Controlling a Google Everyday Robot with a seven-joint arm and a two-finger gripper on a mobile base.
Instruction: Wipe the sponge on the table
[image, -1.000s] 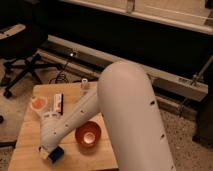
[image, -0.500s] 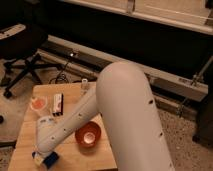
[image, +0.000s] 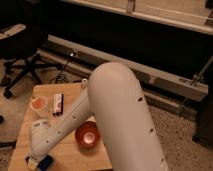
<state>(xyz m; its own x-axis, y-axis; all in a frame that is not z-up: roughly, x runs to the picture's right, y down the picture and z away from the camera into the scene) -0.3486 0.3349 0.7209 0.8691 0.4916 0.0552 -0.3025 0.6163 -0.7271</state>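
Red bowl, cup — office chair

Speckled floor, black office chair

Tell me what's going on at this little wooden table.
The robot's big white arm reaches down over the small light wooden plank table. Its gripper is at the table's near corner, on the left of the view, shut on the small bright blue sponge, which sits low against the tabletop. The round copper-red bowl stands on the table just beside the arm, untouched.
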